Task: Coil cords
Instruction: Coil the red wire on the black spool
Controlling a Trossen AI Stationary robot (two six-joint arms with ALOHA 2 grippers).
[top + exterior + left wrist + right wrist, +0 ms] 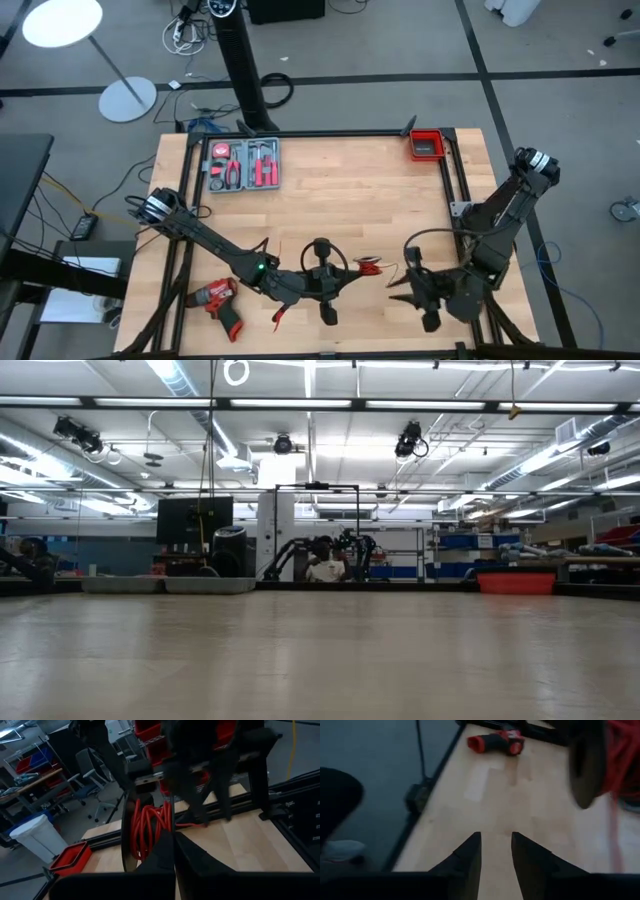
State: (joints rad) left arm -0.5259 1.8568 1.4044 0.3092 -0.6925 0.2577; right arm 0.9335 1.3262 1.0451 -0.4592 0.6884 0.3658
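Red wire (150, 827) is held up bunched in loops at six o'clock, black cable (322, 262) looping beside it. Left gripper (173, 837) is sitting pinched closed against the loops; right gripper (495, 851) is standing parted, empty, over bare wood near the table's (350, 190) five o'clock edge.

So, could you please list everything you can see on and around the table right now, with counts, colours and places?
Red wire: one, bright red, coiled, at the left gripper near the table's front middle.
Black cable: one, black, looped at the front middle.
Drill: one, red and black, lying at the front left.
Tool tray: one, grey, red-handled tools inside, back left.
Bin: one, red, back right corner.
Table: one, light wood.
Floor lamp: one, white, beyond the back left corner.
Left gripper: shut, at the coiled wire.
Right gripper: open, empty, front right.
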